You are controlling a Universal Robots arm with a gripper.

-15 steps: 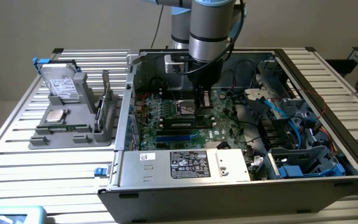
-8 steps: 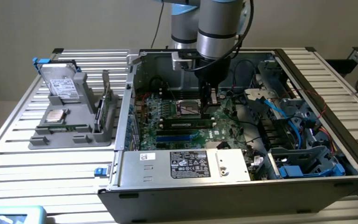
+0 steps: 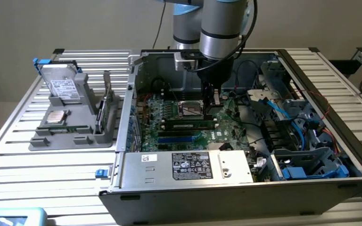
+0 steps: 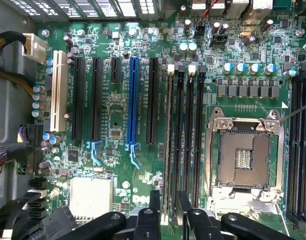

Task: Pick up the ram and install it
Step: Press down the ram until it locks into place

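The ram (image 3: 187, 125) is a long thin green stick standing in a memory slot on the motherboard (image 3: 168, 115), inside the open computer case. In the wrist view I see the ram (image 4: 169, 140) edge-on, in the slot nearest the black expansion slots. My gripper (image 3: 214, 106) reaches down into the case over the end of the ram at the exterior view's right. In the wrist view the gripper (image 4: 168, 210) is open, its black fingers (image 4: 154, 207) standing apart on either side of the ram's end and clear of it.
An empty CPU socket (image 4: 243, 155) lies beside the memory slots. A power supply (image 3: 193, 165) and a cable-filled drive bay (image 3: 294, 136) crowd the case. Outside it, at the exterior view's left, a grey tray (image 3: 74, 136) holds a hard drive (image 3: 61, 87), a silver chip (image 3: 55, 117) and a green card (image 3: 105, 110).
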